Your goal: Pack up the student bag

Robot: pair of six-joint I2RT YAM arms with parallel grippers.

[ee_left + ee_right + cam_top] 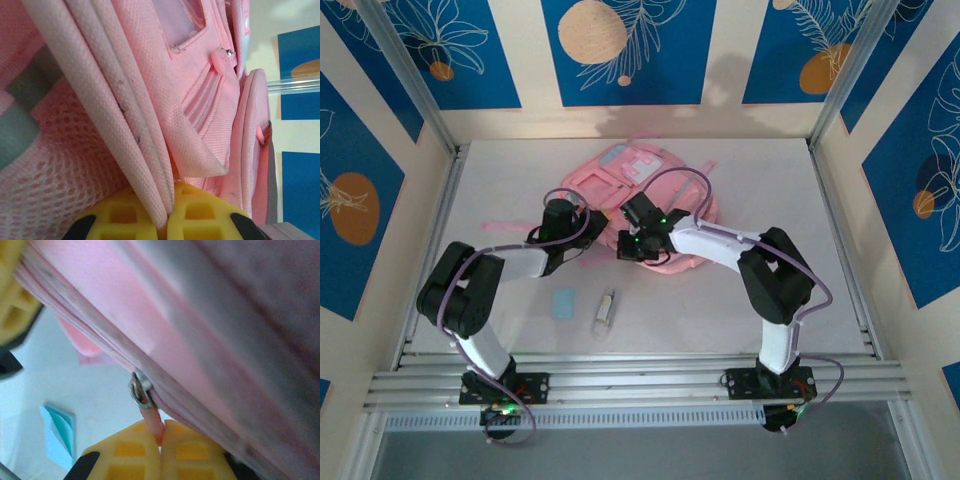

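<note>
Right tool (161, 452), bottom of frame, pinches zip pull (153, 423) by tip only: yank hard and you lose it. Left tool (169, 220) clamps fabric fold (115, 100); weak hold lets student bag (620, 170), frame centre, slide along bench (770, 200).

Student bag (200, 100) fold in end effector (169, 217)

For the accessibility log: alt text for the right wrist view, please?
The right gripper pinches the pink zip pull of the student bag, just below its metal slider. A pale blue flat item lies on the white table beyond.
</note>
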